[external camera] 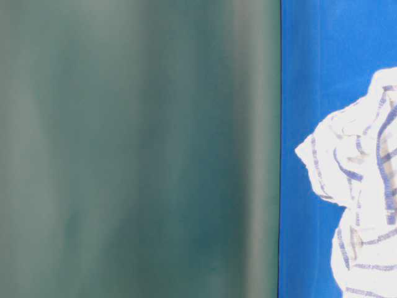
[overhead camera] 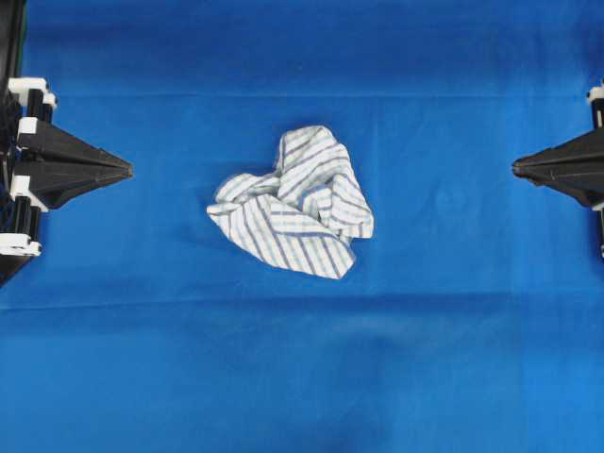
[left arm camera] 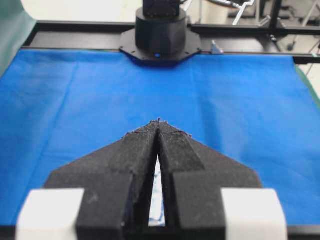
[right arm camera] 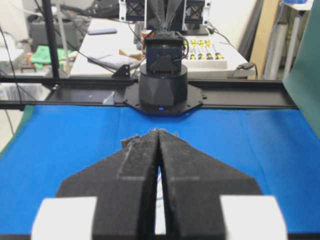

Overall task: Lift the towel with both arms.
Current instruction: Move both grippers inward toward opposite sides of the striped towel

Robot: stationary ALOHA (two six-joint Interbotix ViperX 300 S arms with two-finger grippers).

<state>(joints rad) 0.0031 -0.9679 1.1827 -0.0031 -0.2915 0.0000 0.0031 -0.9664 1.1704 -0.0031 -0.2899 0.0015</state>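
Towel [overhead camera: 297,203], crumpled in a heap, lies mid-worktop on the blue cloth [overhead camera: 453,359], nothing between it and either arm. Left gripper [overhead camera: 125,170] and right gripper [overhead camera: 517,168] sit well apart from it at opposite edges, fingers pressed together, holding nothing.

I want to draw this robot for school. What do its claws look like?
Both are black. The left gripper and right gripper each have two wedge-shaped fingers tapering to a sharp point, faced with rough, fuzzy black padding. White plastic blocks sit at the base of each finger. No writing shows on them.
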